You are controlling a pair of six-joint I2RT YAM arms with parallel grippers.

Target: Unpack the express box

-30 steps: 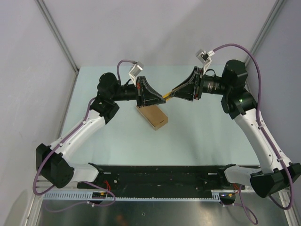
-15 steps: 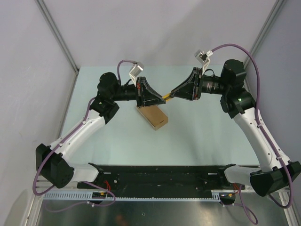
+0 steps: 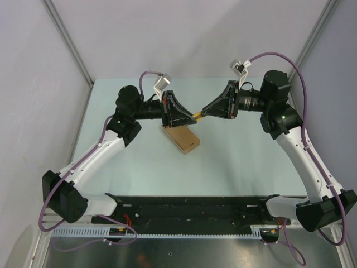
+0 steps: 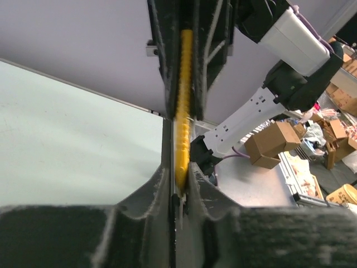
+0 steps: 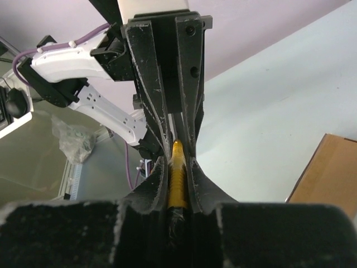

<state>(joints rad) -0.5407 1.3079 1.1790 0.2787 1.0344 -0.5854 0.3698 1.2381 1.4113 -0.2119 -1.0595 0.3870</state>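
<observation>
One express box point(image 3: 182, 139) lies flat on the pale green surface point(image 3: 240, 159), its long axis running far-left to near-right. Above it, the right end effector clamps the yellow utility knife while the left end effector point(image 3: 192, 116) opens around it. Since a second ago the box is unmoved and the right arm has edged left. Grey walls enclose the surface.

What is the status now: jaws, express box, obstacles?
Right gripper shut on yellow knife, left gripper opening around it, midair. Express box below, looks closed, untouched. No obstacle seen.
</observation>
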